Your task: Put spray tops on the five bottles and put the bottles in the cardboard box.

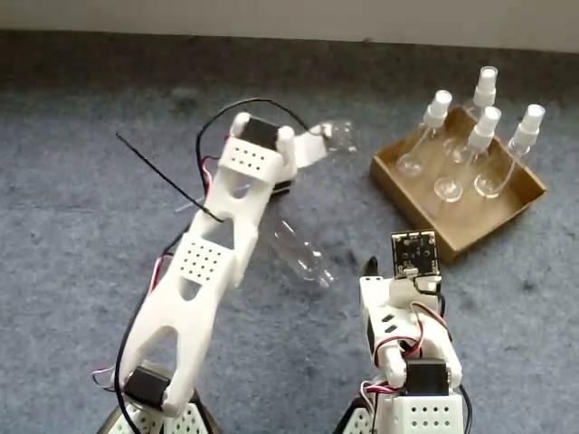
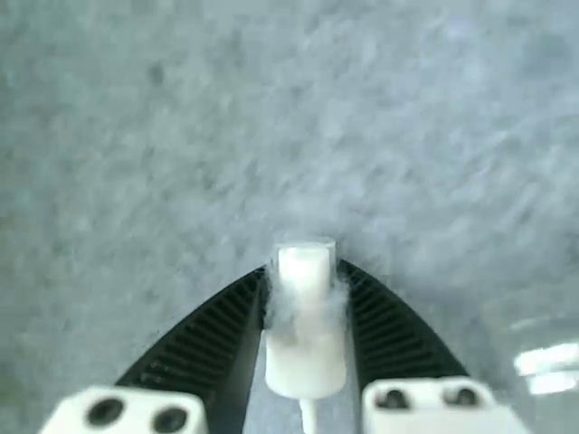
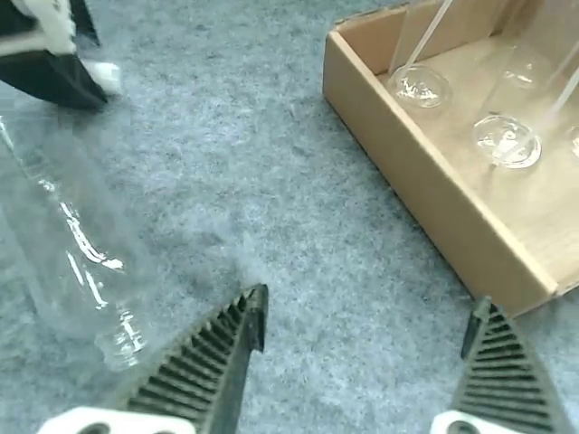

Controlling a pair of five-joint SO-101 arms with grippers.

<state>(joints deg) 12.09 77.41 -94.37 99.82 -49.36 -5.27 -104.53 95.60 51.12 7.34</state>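
From above we see four clear plastic bottles with white spray tops (image 1: 479,136) standing in the shallow brown cardboard box (image 1: 407,194). A fifth clear bottle (image 1: 300,250) lies on the grey carpet (image 1: 90,181).

At the left wrist, the left gripper (image 2: 306,271) is closed on a white spray top (image 2: 306,312).

At the right wrist, the right gripper (image 3: 368,303) is wide open and empty.

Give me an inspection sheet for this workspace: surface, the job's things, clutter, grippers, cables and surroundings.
Surface: grey carpet.
Job's things: cardboard box holds four bottles standing, tops on; a fifth bottle lies on the carpet outside the box, without a top; one spray top is held.
Clutter: nothing seen.
Grippers: left gripper shut on the spray top; right gripper open over the carpet, between the lying bottle and the box.
Cables: black cable loops over the left arm; red and white wires on both arms.
Surroundings: pale strip along the carpet's far edge.
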